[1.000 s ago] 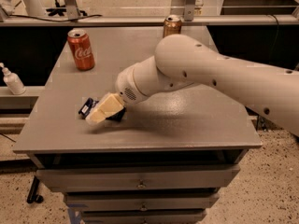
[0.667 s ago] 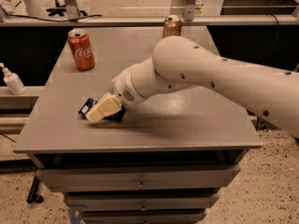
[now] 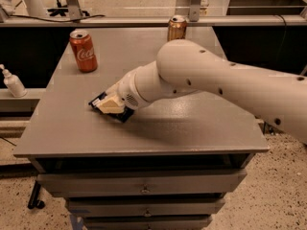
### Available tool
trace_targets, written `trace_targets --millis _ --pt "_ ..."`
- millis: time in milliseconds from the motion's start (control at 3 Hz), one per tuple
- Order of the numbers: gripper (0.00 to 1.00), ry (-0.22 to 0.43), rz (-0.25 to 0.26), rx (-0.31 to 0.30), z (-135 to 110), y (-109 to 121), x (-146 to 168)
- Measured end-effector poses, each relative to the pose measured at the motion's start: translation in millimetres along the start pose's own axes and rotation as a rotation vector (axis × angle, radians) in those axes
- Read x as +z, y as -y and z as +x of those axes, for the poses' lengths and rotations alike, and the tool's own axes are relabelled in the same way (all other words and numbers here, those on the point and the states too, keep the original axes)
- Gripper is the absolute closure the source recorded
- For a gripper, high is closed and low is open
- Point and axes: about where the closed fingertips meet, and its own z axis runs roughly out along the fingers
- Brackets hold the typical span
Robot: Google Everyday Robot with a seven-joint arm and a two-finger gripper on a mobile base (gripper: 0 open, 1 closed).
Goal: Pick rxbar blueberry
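The rxbar blueberry [image 3: 98,100] is a dark navy wrapper with pale lettering, at the front left of the grey table [image 3: 201,128]. Only its two ends show, one to the left of the gripper and one at its lower right [image 3: 125,117]. My gripper [image 3: 110,105], cream-coloured at the end of the white arm [image 3: 192,75], is low over the table and closing on the bar, covering its middle. The bar lies between the gripper's fingers on the tabletop.
A red Coca-Cola can [image 3: 83,50] stands at the back left of the table. A bronze can [image 3: 176,28] stands at the back edge near the middle. A white pump bottle [image 3: 13,82] sits on a lower shelf at the left. Drawers [image 3: 144,188] are below the tabletop.
My gripper has moved a little to the right, and the rxbar blueberry has moved with it. The cans have not moved.
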Motion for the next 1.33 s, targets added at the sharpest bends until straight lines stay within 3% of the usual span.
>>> trace_targets --millis 333,667,1333 --pt "0.96 0.0 0.004 0.007 3 -2 -1" --pt "1.0 -0.005 0.024 -0.024 -6 10 -9" --pt "1.0 -0.04 0.089 -0.168 -56 55 -47"
